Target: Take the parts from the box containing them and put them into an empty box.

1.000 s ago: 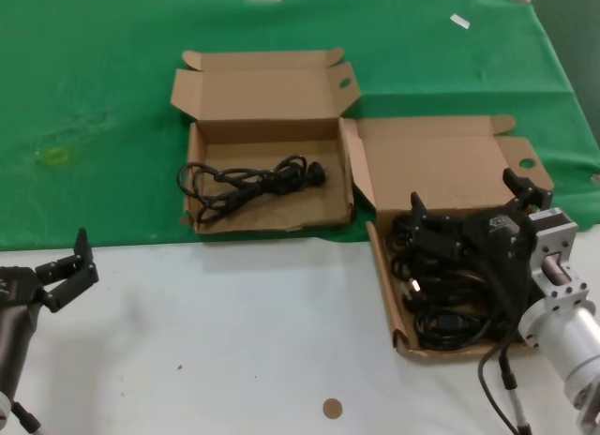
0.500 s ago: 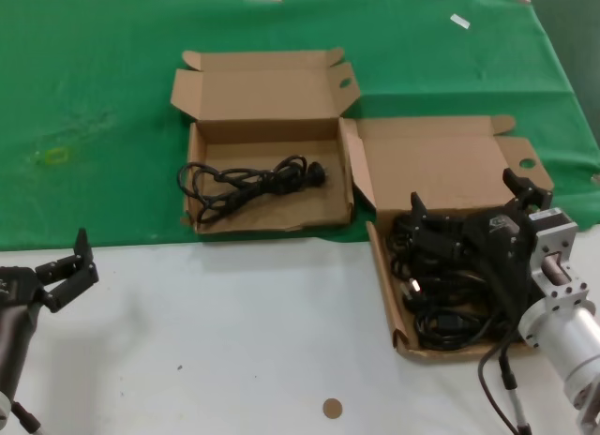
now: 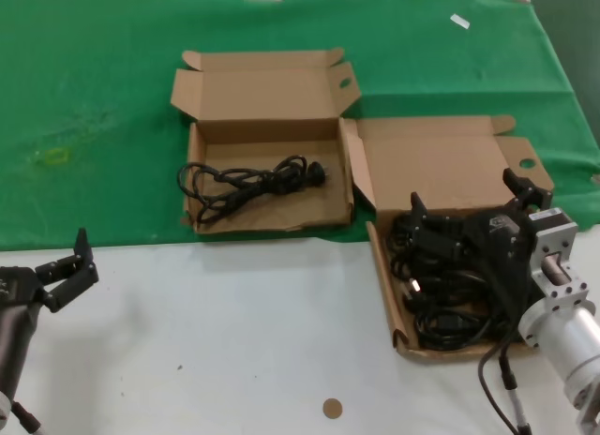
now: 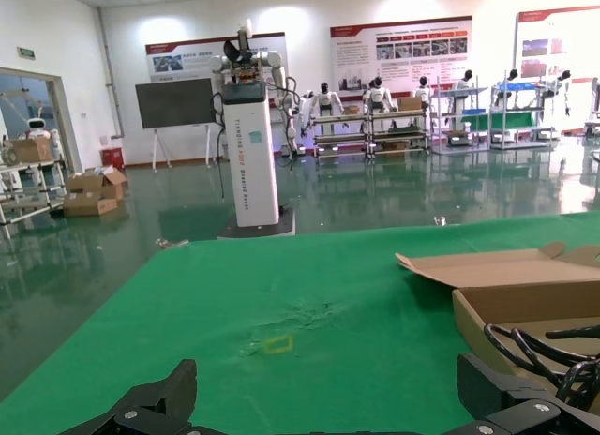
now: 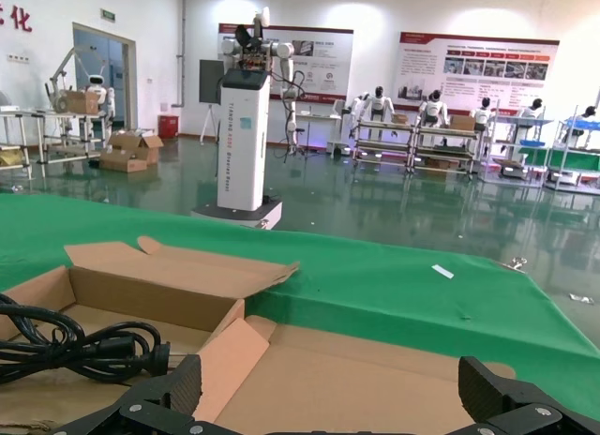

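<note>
Right end effector (image 3: 466,213), fingers spread wide, hovers over the tangled power cords (image 3: 441,294) in the near box (image 3: 382,266); one cord (image 3: 248,182) lies in the far box (image 3: 267,135). Snagged loops could drag out several cords together. Left end effector (image 3: 70,266) idles open over the bench (image 3: 234,341).

Prob. robot lab: humanoids (image 5: 379,105), racks (image 4: 525,116)

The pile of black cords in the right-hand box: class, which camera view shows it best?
The head view: the pile of cords lies in its box, partly behind the open right gripper. Neither wrist view shows that pile.
</note>
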You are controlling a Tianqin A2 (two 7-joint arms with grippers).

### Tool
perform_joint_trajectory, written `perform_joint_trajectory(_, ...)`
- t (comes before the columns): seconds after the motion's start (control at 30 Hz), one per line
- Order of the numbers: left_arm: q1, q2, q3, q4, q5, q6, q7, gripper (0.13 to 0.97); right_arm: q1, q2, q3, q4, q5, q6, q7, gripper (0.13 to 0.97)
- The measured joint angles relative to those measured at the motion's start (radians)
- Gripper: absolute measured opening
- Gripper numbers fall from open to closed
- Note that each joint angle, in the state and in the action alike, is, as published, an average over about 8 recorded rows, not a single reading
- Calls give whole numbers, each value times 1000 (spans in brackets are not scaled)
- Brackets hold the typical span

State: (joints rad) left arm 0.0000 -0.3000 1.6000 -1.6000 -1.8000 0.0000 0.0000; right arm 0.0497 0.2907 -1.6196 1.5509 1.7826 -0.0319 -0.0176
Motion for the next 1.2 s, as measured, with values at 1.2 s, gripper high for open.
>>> perform_joint_trajectory(1.2,0,0,0,0,0,0,0,966,0,0,0,0,0,0,0,966)
